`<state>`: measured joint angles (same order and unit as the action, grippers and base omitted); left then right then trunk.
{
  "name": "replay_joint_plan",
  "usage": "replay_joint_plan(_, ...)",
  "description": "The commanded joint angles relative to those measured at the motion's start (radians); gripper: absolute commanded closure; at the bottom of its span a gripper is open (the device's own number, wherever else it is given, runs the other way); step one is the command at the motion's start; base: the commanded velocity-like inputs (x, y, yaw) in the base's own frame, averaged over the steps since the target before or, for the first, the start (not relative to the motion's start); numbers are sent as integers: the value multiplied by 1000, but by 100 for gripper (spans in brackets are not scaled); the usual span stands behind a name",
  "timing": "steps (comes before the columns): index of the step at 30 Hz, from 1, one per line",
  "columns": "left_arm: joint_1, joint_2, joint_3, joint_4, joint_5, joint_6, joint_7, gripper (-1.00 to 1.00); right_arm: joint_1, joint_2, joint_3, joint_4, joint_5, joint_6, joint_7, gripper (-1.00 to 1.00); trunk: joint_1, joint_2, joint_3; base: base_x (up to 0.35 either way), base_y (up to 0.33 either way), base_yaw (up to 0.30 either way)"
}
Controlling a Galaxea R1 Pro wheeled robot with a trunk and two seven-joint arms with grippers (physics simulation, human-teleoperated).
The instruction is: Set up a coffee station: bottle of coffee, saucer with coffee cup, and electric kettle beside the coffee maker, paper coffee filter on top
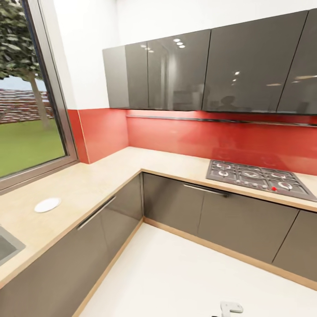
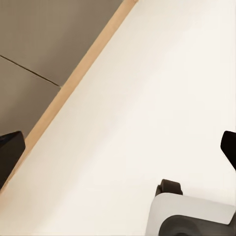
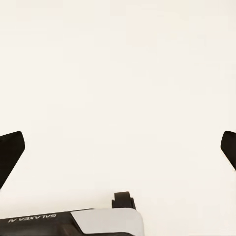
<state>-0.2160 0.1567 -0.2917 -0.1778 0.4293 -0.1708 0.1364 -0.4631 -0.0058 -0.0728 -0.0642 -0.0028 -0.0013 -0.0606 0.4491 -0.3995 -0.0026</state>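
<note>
Saucer (image 1: 47,204), a small flat white disc, is seen lying on the beige counter (image 1: 101,174) under the window (image 1: 26,92), beside the corner of the steel sink (image 1: 6,248); nothing rests on it. No other item of the coffee station is seen on this L-shaped stretch, where a gas hob (image 1: 259,178) is set into the far run below the red backsplash (image 1: 198,136) and the dark wall cabinets (image 1: 207,72).

The left gripper (image 2: 118,150) is held spread, its two black fingertips (image 2: 10,152) wide apart with nothing between them, and is pointed down at pale floor (image 2: 162,83) with the wooden plinth (image 2: 73,78) of the base cabinets beyond it. The right gripper (image 3: 118,150) is likewise spread and unladen above bare floor. The saucer lies well away from both, up on the counter.

A travelling or searching step is judged to be in hand, with no grasp begun. For the next move, the base would have to be turned or driven until the coffee maker or another task item is brought within reach, and an arm raised from its hanging pose to counter height.
</note>
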Motion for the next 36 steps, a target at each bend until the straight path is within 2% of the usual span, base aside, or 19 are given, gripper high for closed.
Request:
replay_joint_plan(1, 0, 0, -9, 0, 6, -2, 5, -100, 0, 0, -7, 0, 0, 0, -1, -100, 1, -1, 0, 327, -65, 0)
replay_joint_plan(17, 1, -2, -8, 0, 3, -3, 5, -100, 0, 0, -7, 0, -2, -1, 0, -100, 1, -1, 0, 273, -176, 11)
replay_joint_plan(36, 1, -2, -4, 0, 10, -4, 5, -100, 0, 0, -8, 1, -2, -2, -1, -100, 1, -1, 0, 213, -218, 263)
